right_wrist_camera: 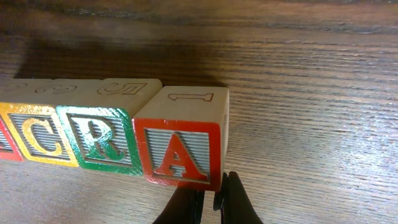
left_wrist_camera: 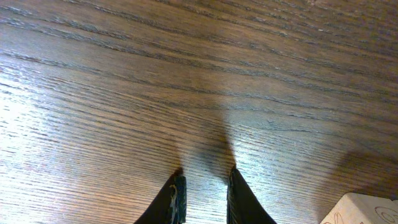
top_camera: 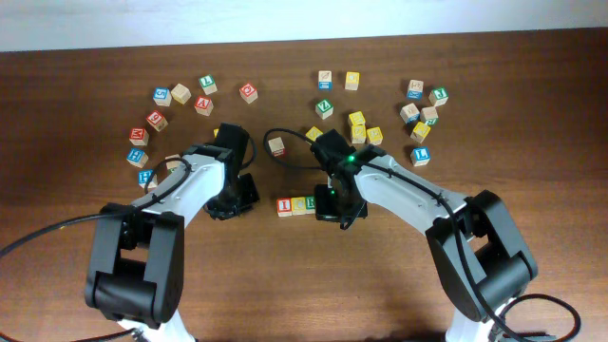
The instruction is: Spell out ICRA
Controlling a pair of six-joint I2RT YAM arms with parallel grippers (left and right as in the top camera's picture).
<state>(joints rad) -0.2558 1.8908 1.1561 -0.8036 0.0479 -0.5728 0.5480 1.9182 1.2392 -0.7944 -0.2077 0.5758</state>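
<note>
A row of letter blocks lies on the wooden table. In the right wrist view the yellow C block [right_wrist_camera: 40, 137], green R block [right_wrist_camera: 96, 140] and red A block [right_wrist_camera: 179, 152] stand side by side, touching, and a red sliver of the I block [right_wrist_camera: 4, 146] shows at the left edge. My right gripper [right_wrist_camera: 210, 190] is shut, its tips against the A block's lower right corner, holding nothing. Overhead, the I block [top_camera: 284, 205], C block [top_camera: 297, 204] and R block [top_camera: 309, 203] show, while my right gripper [top_camera: 332, 207] covers the A. My left gripper [top_camera: 233, 201] [left_wrist_camera: 206, 180] hangs open over bare wood, left of the row.
Loose letter blocks lie scattered across the back: a cluster at the left [top_camera: 157, 120], one in the middle [top_camera: 357, 127], one at the right [top_camera: 419, 114]. A single block [top_camera: 276, 145] sits between the arms. A pale block corner [left_wrist_camera: 364, 210] shows at the left wrist view's lower right.
</note>
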